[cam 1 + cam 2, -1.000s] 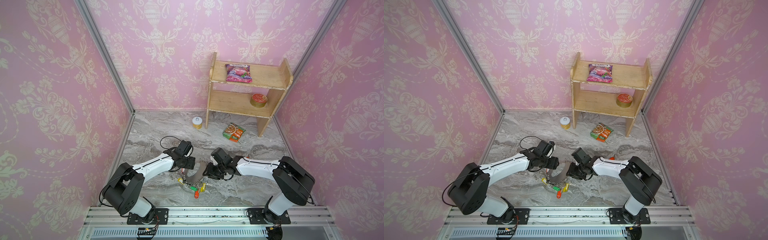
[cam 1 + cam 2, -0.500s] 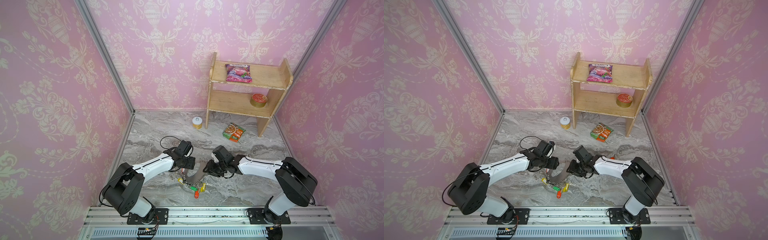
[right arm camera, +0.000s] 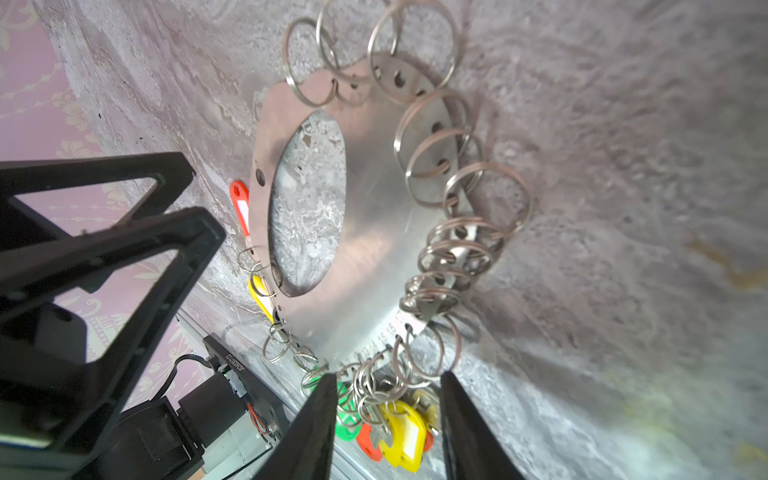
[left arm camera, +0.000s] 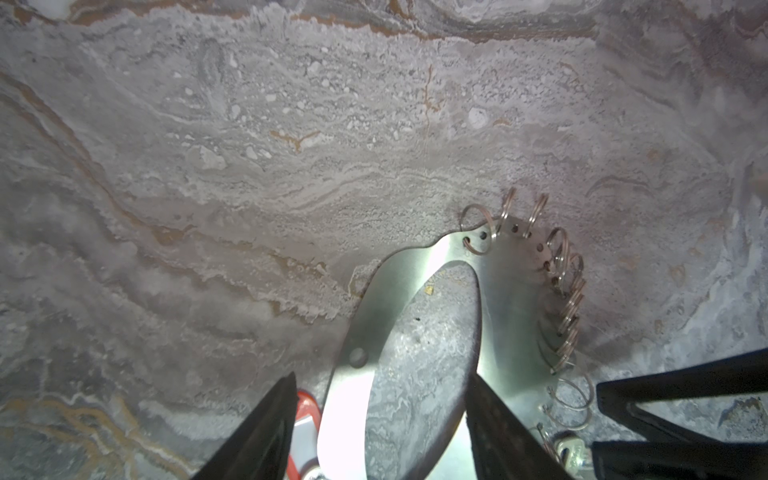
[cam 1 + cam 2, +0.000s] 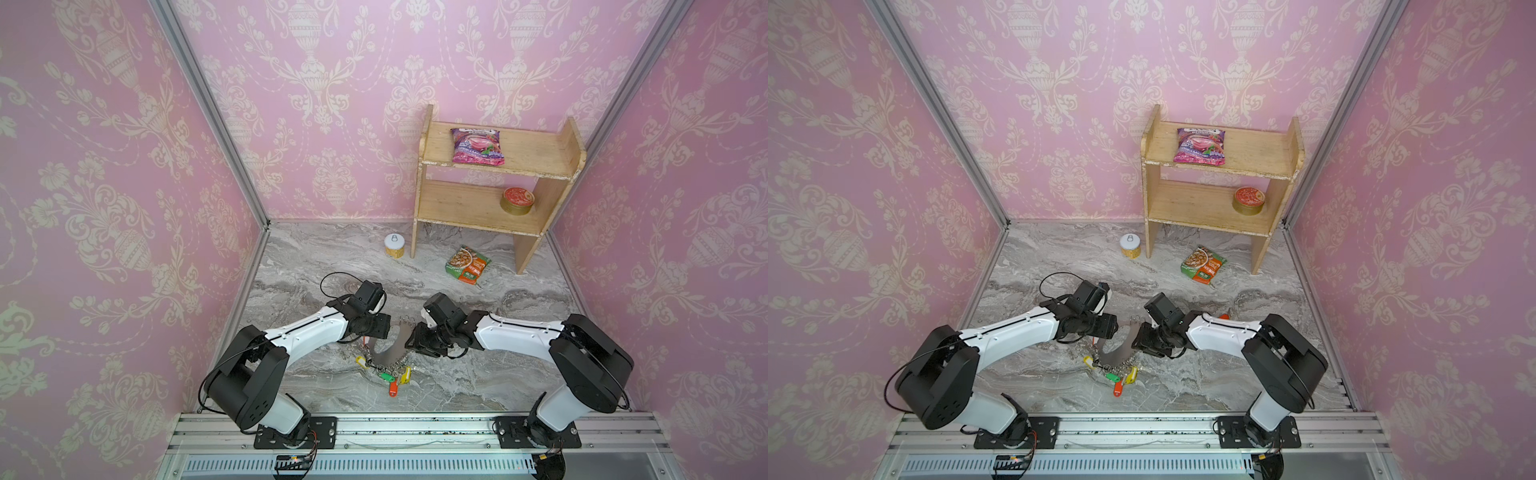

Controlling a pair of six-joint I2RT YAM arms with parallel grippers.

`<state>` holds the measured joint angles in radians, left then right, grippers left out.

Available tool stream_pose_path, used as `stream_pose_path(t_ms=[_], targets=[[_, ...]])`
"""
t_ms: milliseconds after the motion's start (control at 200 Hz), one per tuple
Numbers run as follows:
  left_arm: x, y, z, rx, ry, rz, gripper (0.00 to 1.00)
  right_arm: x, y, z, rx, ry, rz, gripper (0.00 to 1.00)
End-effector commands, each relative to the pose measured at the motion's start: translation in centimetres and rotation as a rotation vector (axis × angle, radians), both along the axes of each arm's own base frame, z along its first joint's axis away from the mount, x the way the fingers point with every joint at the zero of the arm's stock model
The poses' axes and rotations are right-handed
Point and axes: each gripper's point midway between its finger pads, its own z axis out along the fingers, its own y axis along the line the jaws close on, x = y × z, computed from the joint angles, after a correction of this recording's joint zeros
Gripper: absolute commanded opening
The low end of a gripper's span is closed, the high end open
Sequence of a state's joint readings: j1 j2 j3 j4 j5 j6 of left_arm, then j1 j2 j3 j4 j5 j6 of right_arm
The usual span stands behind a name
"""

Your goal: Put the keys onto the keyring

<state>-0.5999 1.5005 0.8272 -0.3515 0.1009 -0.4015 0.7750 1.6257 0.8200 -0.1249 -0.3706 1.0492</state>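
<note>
Steel makes up the keyring [image 3: 374, 232]: a flat, brushed plate with an off-centre oval hole, small holes punched along its broad rim and thin wire rings [image 3: 486, 195] threaded through them, some overlapping like a coil. Stamped numerals follow the rim, mostly blurred. It sits near the middle of the front edge of the surface [image 5: 478, 374], a grey, veined marble-look slab, between both grippers. Whether it lies flat or tips up is unclear, and in both top views the arms hide part of it. The keys [image 3: 401, 430] bunch at its end nearest the front edge, with glossy oblong plastic tags in yellow, green and orange-red; their blades are lost among the rings. The left gripper [image 4: 380, 378] spreads its black wedge fingers wide astride the plate: one overlaps the broad rim, the other stands clear beside a red tag [image 4: 307, 405] that the frame cuts off. The right gripper [image 3: 389, 376] shows a narrower gap over the bunched rings; whether it pinches anything cannot be told. An orange sliver [image 5: 1225, 316] shows behind the right arm, too hidden to name.
</note>
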Motion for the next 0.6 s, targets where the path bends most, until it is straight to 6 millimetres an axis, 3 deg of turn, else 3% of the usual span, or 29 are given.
stream_pose_path(t_ms=[0, 595], targets=[[-0.14, -0.02, -0.31, 0.012, -0.008, -0.020, 0.67, -0.36, 0.09, -0.73, -0.013, 0.041, -0.001, 0.42], [-0.15, 0.15, -0.32, 0.020, -0.011, -0.020, 0.69, 0.26, 0.09, -1.06, -0.005, 0.031, -0.031, 0.44]])
